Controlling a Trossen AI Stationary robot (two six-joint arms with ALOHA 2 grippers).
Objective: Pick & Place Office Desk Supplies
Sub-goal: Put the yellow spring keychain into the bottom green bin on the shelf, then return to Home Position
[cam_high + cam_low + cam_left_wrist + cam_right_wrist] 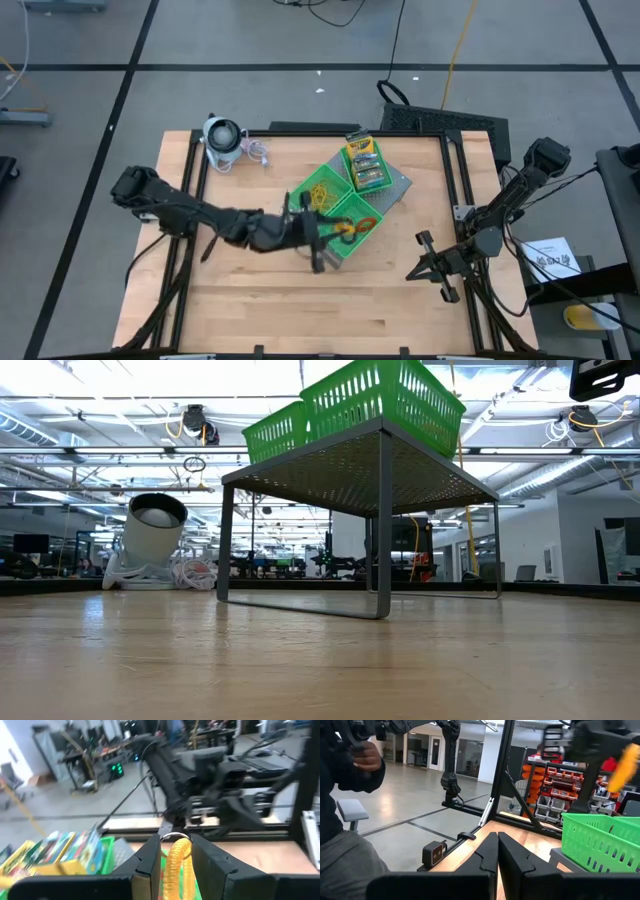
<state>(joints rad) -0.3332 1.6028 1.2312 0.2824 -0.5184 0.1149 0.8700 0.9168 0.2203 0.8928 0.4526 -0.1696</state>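
Gripping a yellow-orange ring [176, 865], the left claw [335, 232] hangs over the nearest green tray [372, 205] in the high view; beyond it lie the rubber bands [322, 193] and card boxes [364, 163]. The right claw [425, 262] waits shut, well apart. The low view shows mesh trays on a grey stand [380, 470]. In the left wrist view, the ribbed ring sits between narrow fingers [147, 865]; it looks light and springy, so pinch across its band.
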